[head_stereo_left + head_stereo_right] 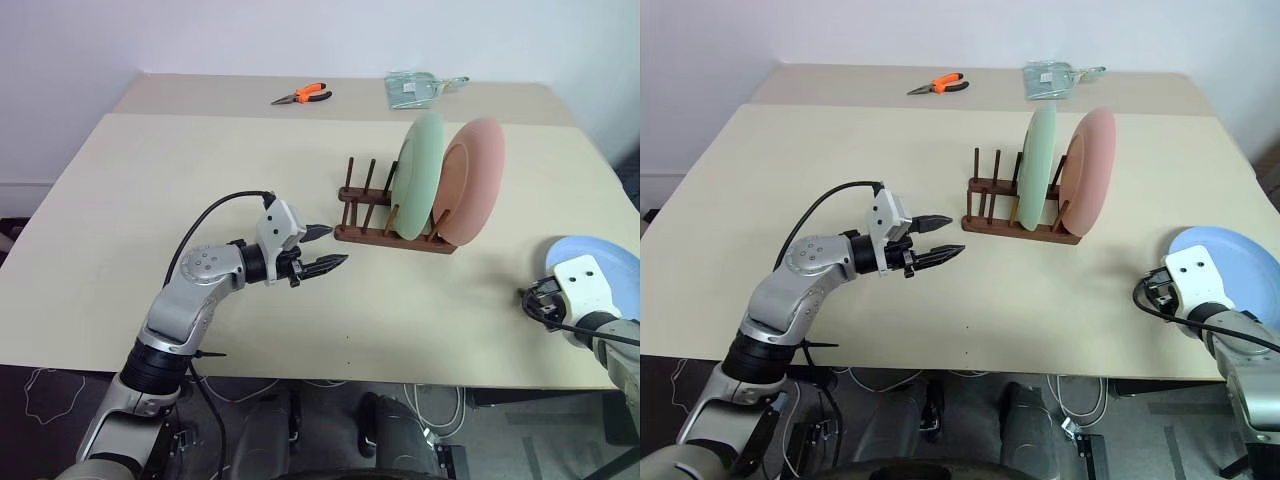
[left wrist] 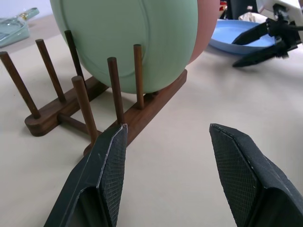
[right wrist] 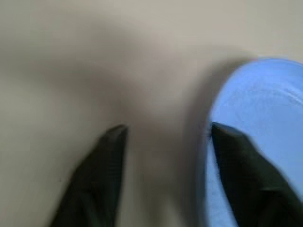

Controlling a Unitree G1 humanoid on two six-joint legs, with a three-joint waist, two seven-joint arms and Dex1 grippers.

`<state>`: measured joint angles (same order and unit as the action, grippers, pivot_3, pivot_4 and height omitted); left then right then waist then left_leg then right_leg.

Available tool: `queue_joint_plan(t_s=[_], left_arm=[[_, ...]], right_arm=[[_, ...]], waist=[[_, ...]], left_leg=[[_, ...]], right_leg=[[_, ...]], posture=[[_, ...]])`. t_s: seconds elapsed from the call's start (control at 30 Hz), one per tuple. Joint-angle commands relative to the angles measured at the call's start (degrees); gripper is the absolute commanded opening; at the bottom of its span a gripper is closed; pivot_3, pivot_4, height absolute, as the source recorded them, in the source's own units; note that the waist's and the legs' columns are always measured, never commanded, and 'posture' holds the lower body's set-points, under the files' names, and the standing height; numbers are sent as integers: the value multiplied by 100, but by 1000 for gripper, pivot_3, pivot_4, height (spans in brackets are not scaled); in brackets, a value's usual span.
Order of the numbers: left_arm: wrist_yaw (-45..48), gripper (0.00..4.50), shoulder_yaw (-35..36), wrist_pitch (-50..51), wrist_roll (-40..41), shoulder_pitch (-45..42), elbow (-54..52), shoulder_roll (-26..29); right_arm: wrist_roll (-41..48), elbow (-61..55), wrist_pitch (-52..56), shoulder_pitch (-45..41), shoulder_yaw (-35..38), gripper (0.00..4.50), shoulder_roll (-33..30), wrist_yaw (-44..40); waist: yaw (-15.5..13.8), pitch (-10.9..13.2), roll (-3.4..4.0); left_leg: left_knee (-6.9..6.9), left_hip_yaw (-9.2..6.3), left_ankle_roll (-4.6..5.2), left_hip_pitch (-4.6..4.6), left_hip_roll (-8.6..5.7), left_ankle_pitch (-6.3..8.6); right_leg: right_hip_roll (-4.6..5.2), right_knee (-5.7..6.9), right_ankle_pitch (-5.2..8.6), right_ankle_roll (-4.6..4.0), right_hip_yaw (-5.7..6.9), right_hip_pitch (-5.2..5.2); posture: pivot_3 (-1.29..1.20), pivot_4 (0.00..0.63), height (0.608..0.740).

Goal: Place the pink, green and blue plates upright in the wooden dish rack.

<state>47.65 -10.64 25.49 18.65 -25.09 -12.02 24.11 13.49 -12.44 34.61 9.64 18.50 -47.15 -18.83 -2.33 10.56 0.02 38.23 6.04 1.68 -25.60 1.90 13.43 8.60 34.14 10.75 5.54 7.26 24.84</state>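
My left arm (image 1: 190, 300): silver-grey jointed shell, black collar at the wrist.
My cable (image 1: 205, 222): black, looping over the forearm.
My wrist housings: white blocks.
My fingers (image 2: 111, 177): black, tapered, cross-hatched inner pads.

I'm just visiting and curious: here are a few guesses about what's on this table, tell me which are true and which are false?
1. The green plate stands upright in the wooden dish rack. True.
2. The blue plate is in the rack too. False: it lies flat on the table, beside the right hand.
3. The left hand holds a plate. False: it is open and empty, near the rack's end.
4. The pink plate stands next to the green one. True.
5. Orange-handled pliers lie at the table's far side. True.
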Motion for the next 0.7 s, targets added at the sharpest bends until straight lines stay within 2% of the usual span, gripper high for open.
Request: queue_joint_plan(t_s=[0.03, 0.07, 0.1, 0.27, 0.4, 0.43, 0.57, 0.7], left_arm=[[-2, 2831, 3, -123, -19, -10, -187, 2], [-3, 2831, 4, -123, -22, -6, -188, 3], [-5, 2831, 5, -126, -28, -8, -183, 1], [-3, 2831, 25, -129, -38, -18, -166, -6], [-45, 2831, 106, -153, -62, 17, -133, 40], [-65, 2831, 145, -171, -73, 25, -106, 60], [-136, 2831, 331, -353, -195, 46, 114, 220], [-199, 2831, 482, -543, -262, 59, 340, 342]], right_arm=[[-297, 161, -34, -87, 65, 620, 14, 64], [-342, 188, -49, -111, 66, 160, 29, 59], [-387, 213, -63, -139, 70, 37, 48, 67], [-662, 201, -279, -348, 196, 37, 87, 186], [-277, -158, -1004, -1144, 778, 37, 345, 300], [6, -353, -1057, -1455, 946, 37, 484, 303], [2188, -1302, -719, -3080, 1681, 37, 1098, 403], [4433, -1843, 9, -4131, 1800, 37, 1101, 817]], waist=[[12, 0, 0], [16, 0, 0], [25, 0, 0], [22, 0, 0], [52, 1, 3], [61, 2, 6], [160, 5, 19], [147, 4, 14]], left_leg=[[0, 0, -1, 0, 0, 0], [0, 1, 0, 0, 0, 0], [0, 1, 0, 1, 1, 0], [0, 1, 1, 1, 2, -1], [0, 5, 3, 2, 0, -2], [0, 5, 3, 2, 0, -2], [-1, -3, 0, 0, 4, -7], [-7, -10, 1, -1, 4, -7]], right_leg=[[0, 0, 0, 0, 0, 0], [0, 0, 0, 0, -1, 0], [-1, 0, 0, 0, -1, -1], [-3, 3, 0, 0, 0, 1], [-2, 4, -1, 1, -4, 3], [-3, 5, -1, 1, -3, 3], [-9, 17, -1, 0, -3, 11], [-11, 18, -13, -5, 3, 8]], posture=[[0, 150, 716], [0, 150, 716], [0, 150, 716], [0, 150, 716], [0, 150, 716], [0, 150, 716], [0, 150, 716], [0, 150, 716]])
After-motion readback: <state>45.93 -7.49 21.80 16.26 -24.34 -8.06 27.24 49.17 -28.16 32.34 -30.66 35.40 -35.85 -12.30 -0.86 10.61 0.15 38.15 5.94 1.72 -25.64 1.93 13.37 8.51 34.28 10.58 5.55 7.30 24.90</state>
